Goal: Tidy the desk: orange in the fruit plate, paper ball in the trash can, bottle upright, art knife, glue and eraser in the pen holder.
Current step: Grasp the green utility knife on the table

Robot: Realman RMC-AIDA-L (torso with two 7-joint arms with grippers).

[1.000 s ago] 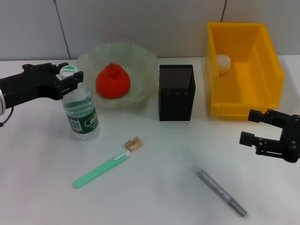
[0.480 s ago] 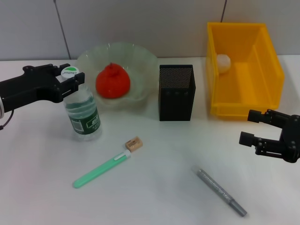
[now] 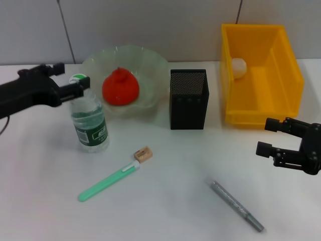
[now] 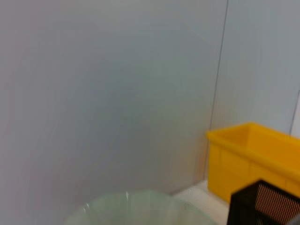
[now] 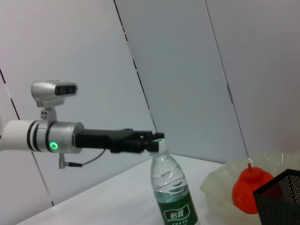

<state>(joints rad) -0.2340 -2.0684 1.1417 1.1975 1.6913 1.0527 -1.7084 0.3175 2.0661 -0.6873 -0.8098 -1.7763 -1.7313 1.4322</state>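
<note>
A white desk seen from above, with a grey panelled wall behind. At about 9 o'clock the bottle (image 3: 90, 125) stands upright, green label facing forward. The left gripper (image 3: 75, 86) reaches in from the left edge at cap height, its jaws apart with one finger on each side of the cap; the side view from the right wrist shows the fingertips (image 5: 149, 138) against the cap, though whether they press on it I cannot tell. Just behind the bottle, at 11 o'clock, the fruit plate (image 3: 150, 63) holds the orange (image 3: 121, 88). The pen holder (image 3: 188, 99) sits just above the middle of the desk, apart from the plate. At 2 o'clock the trash can (image 3: 287, 75) has the paper ball (image 3: 238, 68) inside, against its left wall. The eraser (image 3: 143, 153) lies on the desk at 7 o'clock from the middle, touching the white end of a green pen-shaped tool (image 3: 106, 184) that slants down to the left. A grey pen-shaped tool (image 3: 235, 205) lies at 5 o'clock, well apart from the others. The right gripper (image 3: 269, 136) hovers at 4 o'clock, in front of the trash can, jaws apart and holding nothing.
</note>
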